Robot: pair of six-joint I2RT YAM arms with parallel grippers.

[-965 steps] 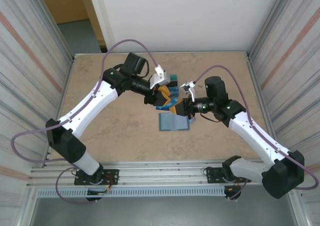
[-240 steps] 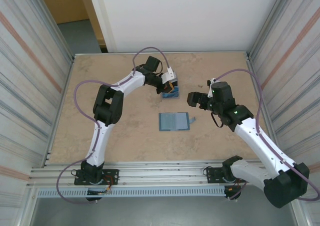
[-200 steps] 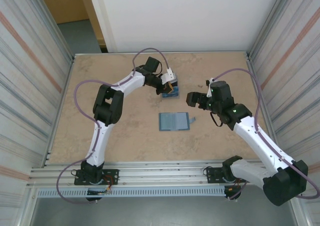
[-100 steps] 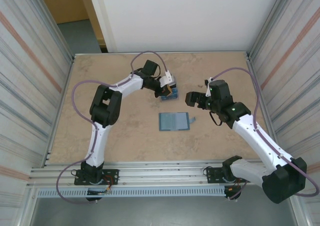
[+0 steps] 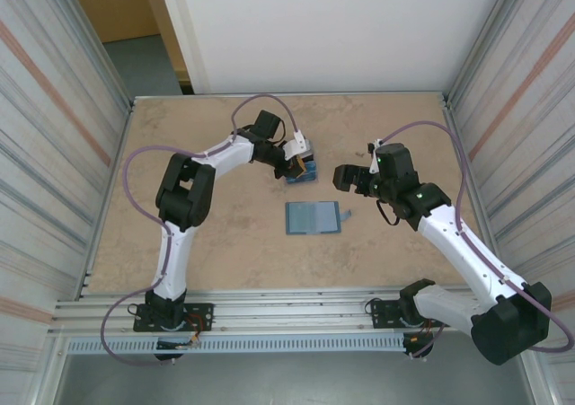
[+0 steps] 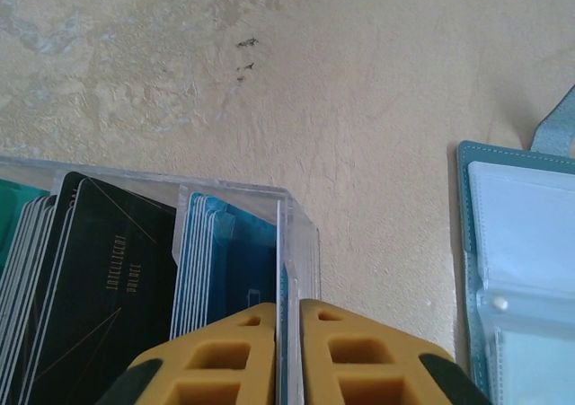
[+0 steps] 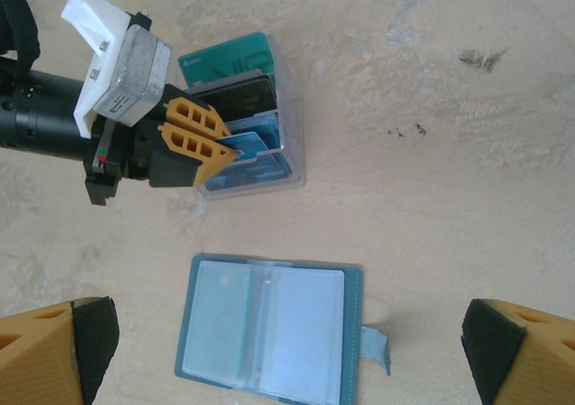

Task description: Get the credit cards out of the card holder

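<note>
Credit cards (image 6: 108,279) stand in a clear tray (image 6: 304,243) — lettering illegible.

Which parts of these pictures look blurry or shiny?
Left wrist view: the left gripper's fingers look soft, and the clear tray rim catches glare. Right wrist view: the right gripper's fingertips in the bottom corners are blurred, the card holder sharp. Top view: even light, faint shadows.

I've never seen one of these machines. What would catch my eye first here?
Probably the left gripper, pinching a blue card over a clear box of sorted cards, toward the far middle of the table. Next, the card holder lying open and flat nearer the arms. The right gripper hovers wide open just right of the box.
</note>
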